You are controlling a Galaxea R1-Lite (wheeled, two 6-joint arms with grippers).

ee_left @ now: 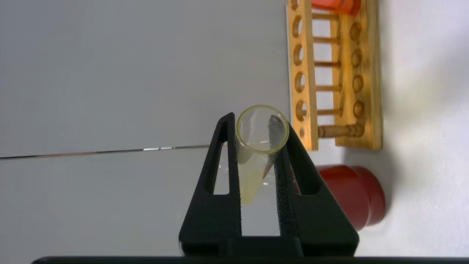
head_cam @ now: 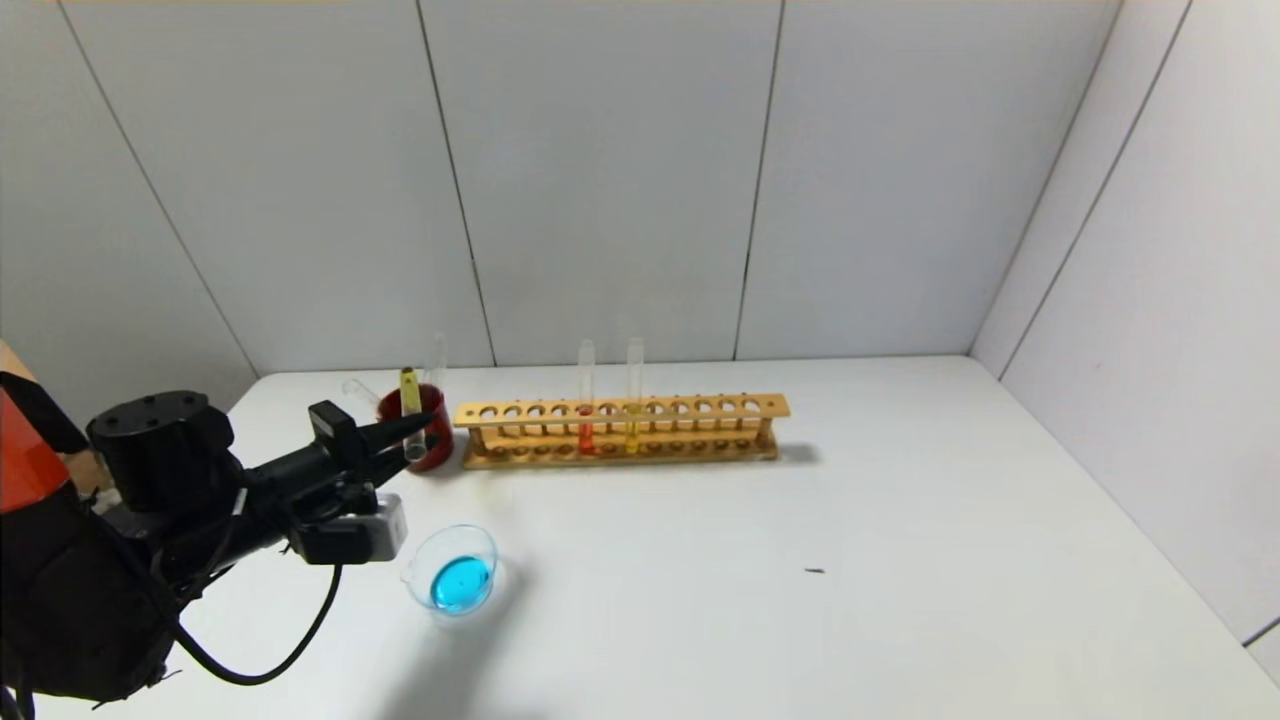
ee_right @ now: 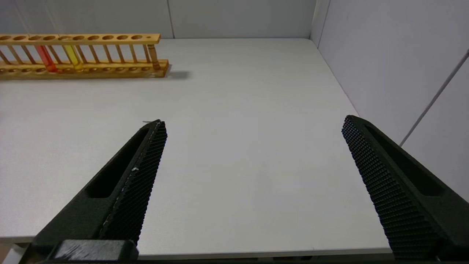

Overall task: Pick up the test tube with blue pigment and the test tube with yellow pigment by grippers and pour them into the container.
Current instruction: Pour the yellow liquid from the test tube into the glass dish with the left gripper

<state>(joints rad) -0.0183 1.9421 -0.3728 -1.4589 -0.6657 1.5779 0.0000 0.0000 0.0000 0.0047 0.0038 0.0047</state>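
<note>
My left gripper is shut on the test tube with yellow pigment, held nearly level by the dark red cup. In the left wrist view the gripper clamps the tube with its open mouth toward the camera and pale yellow at its far end. The container, a clear glass dish, holds blue liquid just in front of that gripper. No tube with blue liquid shows. My right gripper is open and empty over the table's near right part, out of the head view.
A wooden rack holds an orange-red tube and a second yellow tube; the rack also shows in the wrist views. Clear empty tubes lean in the red cup. Walls close the back and right.
</note>
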